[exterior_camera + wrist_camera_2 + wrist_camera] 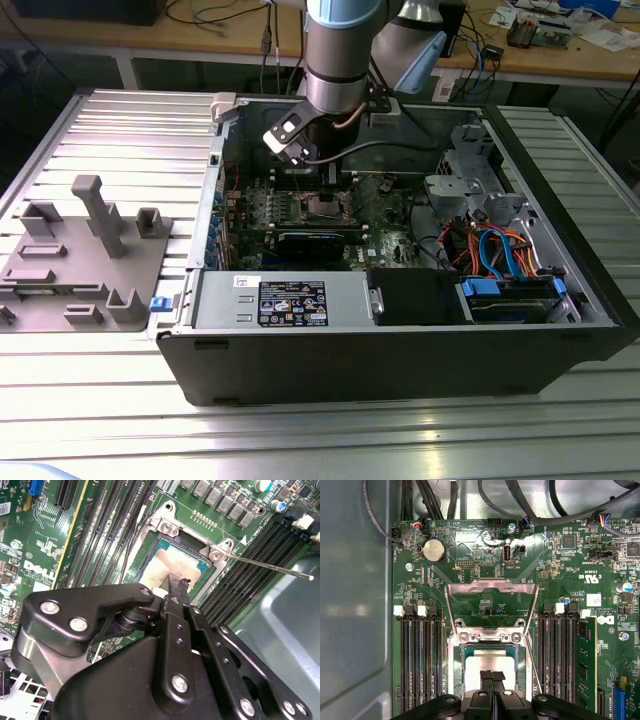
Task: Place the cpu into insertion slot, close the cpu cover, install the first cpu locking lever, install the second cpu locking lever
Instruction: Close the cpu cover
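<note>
Narrowed right down, the claw (492, 674) is hanging low over the motherboard (560, 570), its two black fingers (486, 676) sitting pressed flat against each other with nothing gripped between them. In both wrist views the tips are pointing straight at the cpu (487, 661), which is lying flat in the insertion slot (454, 672) with its pale metal top facing up. Whether the fingertips are actually touching the chip or hovering just above it is hard to tell, since the claw's own body is hiding the contact.

The cpu cover (492, 586) is standing swung open on its hinge at the slot's edge, its square window showing green board through it, so the chip is lying uncovered. A thin silvery locking lever (270, 566) is sticking out sideways from the slot's corner across the memory slots (250, 555), unlatched. Black memory slots are running along both sides of the socket in the first wrist view.

In the exterior view the arm (335, 60) is reaching down from above into the open computer case (400, 350), over the middle of the board. The case is lying on its side on a ribbed metal counter (100, 420). A grey fixture (90, 250) with upright pegs is sitting on the counter right beside the case, toward the exterior view's left.
</note>
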Tool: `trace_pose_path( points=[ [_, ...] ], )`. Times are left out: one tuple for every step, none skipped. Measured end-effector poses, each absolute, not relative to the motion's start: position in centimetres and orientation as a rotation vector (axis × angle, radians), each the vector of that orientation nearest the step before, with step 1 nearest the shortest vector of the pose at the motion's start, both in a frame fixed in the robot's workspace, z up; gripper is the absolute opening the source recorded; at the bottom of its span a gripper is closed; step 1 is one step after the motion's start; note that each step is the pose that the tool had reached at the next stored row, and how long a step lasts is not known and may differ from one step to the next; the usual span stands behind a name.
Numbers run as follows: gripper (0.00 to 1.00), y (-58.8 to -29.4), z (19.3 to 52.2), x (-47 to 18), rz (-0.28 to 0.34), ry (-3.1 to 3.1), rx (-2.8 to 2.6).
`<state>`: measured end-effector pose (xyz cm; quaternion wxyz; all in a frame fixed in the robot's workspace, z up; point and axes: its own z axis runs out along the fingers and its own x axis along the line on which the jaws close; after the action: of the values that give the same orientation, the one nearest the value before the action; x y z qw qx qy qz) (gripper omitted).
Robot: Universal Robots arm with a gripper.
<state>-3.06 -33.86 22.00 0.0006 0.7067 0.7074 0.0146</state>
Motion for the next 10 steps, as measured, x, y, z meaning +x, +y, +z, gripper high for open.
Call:
trace_pose_path(
  points=[
    [0.11, -33.86, 22.02, -3.06, 0.046, 2.221, 2.219],
    [0.11, -33.86, 22.02, -3.06, 0.046, 2.222, 2.219],
    [0.11, -33.86, 22.03, -3.06, 0.046, 2.221, 2.219],
    [0.11, -33.86, 22.04, -3.06, 0.046, 2.221, 2.219],
    [0.11, -33.86, 22.05, -3.06, 0.046, 2.221, 2.219],
    [0.11, -33.86, 22.06, -3.06, 0.046, 2.221, 2.219],
    [0.11, -33.86, 22.06, -3.06, 0.046, 2.221, 2.219],
    [0.11, -33.86, 22.07, -3.06, 0.046, 2.221, 2.219],
    [0.11, -33.86, 22.08, -3.06, 0.046, 2.222, 2.219],
    [0.11, -33.86, 22.08, -3.06, 0.046, 2.221, 2.219]
  ],
)
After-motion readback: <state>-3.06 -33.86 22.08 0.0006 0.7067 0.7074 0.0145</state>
